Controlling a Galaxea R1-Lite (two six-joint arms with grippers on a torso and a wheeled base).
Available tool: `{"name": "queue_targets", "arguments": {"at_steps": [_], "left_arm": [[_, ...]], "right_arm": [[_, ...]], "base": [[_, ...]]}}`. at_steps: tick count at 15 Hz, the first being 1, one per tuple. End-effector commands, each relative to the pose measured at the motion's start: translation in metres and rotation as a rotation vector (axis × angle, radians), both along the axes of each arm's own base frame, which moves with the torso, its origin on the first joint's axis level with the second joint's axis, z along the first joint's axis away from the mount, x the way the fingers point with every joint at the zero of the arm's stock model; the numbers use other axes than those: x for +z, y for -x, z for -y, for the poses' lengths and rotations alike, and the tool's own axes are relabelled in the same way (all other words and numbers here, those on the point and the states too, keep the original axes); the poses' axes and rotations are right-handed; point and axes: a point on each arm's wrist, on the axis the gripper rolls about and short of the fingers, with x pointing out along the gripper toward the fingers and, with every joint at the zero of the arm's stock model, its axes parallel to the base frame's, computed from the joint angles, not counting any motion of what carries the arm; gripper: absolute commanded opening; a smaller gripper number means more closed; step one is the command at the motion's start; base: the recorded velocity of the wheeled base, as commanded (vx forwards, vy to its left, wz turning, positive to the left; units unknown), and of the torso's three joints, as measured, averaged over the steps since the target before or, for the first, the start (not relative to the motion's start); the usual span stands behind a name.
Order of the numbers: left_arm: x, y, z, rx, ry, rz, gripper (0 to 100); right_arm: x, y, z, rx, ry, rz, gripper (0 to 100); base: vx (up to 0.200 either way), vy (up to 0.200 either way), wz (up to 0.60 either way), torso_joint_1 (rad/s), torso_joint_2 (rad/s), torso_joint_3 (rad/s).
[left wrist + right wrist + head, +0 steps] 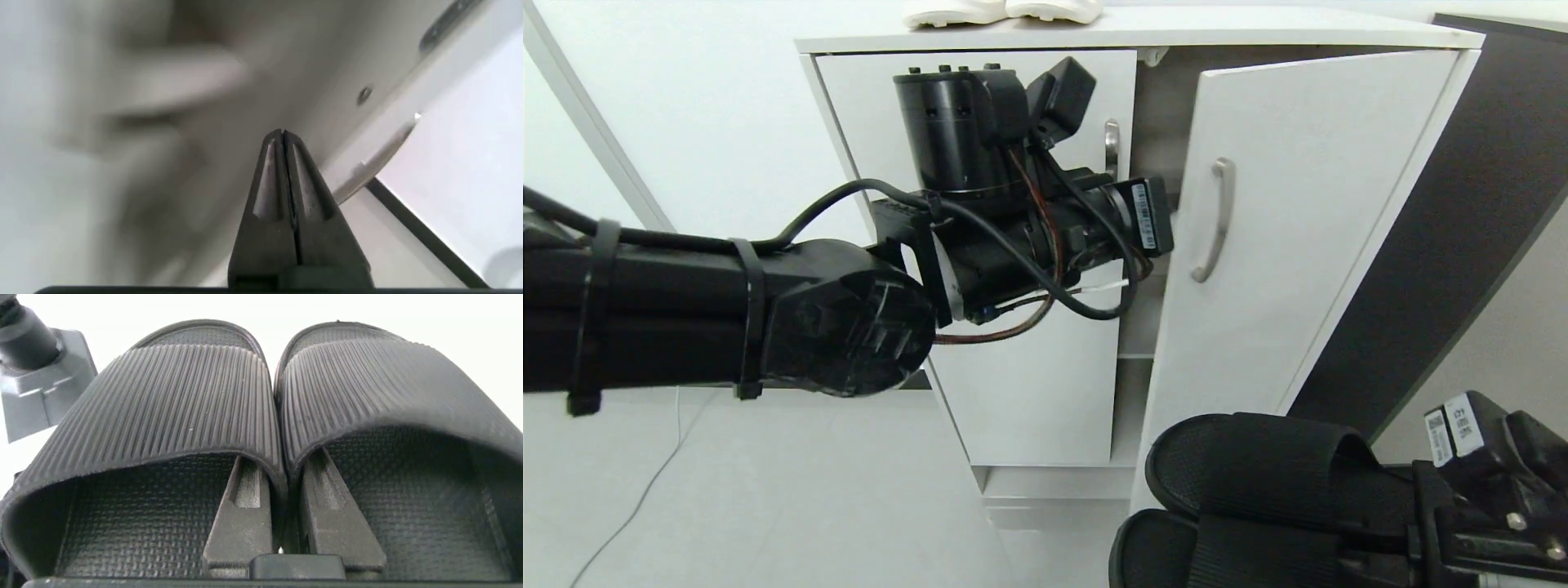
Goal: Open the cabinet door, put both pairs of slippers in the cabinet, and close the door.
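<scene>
Right arm: low at the near right, wrist pointing left. The right gripper (280, 490) has one finger inside each shoe of the black slippers (1258, 465), and the two fingers pinch the adjoining inner walls between them. The shoes lie side by side, touching, toes pointing away from the wrist and toward the foot of the cabinet (1258, 37). Count: 2 black slippers, 1 pair, both carried.

Left arm: raised to mid-cabinet height. The forearm runs level across from the left, and the wrist is turned so its end points at the gap between the two doors. The left gripper (283, 175) has its fingers pressed flat together with nothing between them. The surfaces beyond it in the left wrist view are too blurred to name.

Cabinet: white, 2 doors. The left door (1013, 392) lies flush and closed. The right door (1298, 204) is swung part-way out, leaving a dark opening between the doors with a shelf edge visible inside. There are 2 metal handles: a left handle (1112, 147), partly behind the left wrist, and a right handle (1215, 220), upright on the open door.

Farthest: the white slippers (1005, 10) sit on the cabinet top above the left door, side by side. Count: 2 white slippers, 1 pair.
</scene>
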Motion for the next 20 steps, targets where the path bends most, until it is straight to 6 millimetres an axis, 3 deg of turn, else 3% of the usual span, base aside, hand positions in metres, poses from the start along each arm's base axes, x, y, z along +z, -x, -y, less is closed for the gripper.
{"name": "queue_targets", "arguments": {"at_steps": [1,5,8,10,13,14,15,17,20], "left_arm": [[0.004,0.027,0.008,-0.067,0.017,0.016,0],[0.002,0.029,0.011,-0.076,0.026,0.029,0],[0.003,0.025,0.005,-0.048,0.028,0.032,0],[0.015,0.031,-0.021,0.035,0.039,0.062,0],[0.027,0.055,-0.076,0.196,-0.018,0.11,0],[0.027,0.079,-0.116,0.306,-0.083,0.109,0],[0.024,0.097,-0.14,0.379,-0.124,0.102,0],[0.017,0.154,-0.196,0.617,-0.204,0.099,0],[0.006,0.238,-0.256,0.87,-0.19,0.097,0]], "right_arm": [[-0.002,0.014,0.002,0.06,-0.008,0.007,0],[-0.004,0.027,0.013,0.144,-0.034,0.025,0],[-0.004,0.024,0.01,0.136,-0.028,0.018,0],[-0.002,0.005,0.003,0.052,-0.004,0.005,0],[0.0,-0.02,-0.008,-0.12,0.023,-0.011,0],[0.005,-0.028,-0.014,-0.199,0.002,-0.025,0],[0.008,-0.033,-0.018,-0.246,-0.012,-0.032,0],[0.017,-0.046,-0.028,-0.392,-0.054,-0.044,0],[0.02,-0.059,-0.036,-0.535,-0.084,-0.058,0]], "base": [[-0.2,0.0,0.0,-0.002,0.01,-0.002],[-0.1,0.0,0.0,0.0,0.0,0.002],[0.0,0.0,0.0,0.0,0.0,0.0],[0.0,0.0,0.0,0.0,0.0,0.0],[0.0,0.0,0.0,0.0,0.0,0.0],[0.0,0.0,0.0,0.0,0.0,0.0],[0.0,0.0,0.0,0.0,0.0,0.0],[0.0,0.0,0.0,0.0,0.0,0.0],[0.0,0.0,0.0,0.0,0.0,0.0]]}}
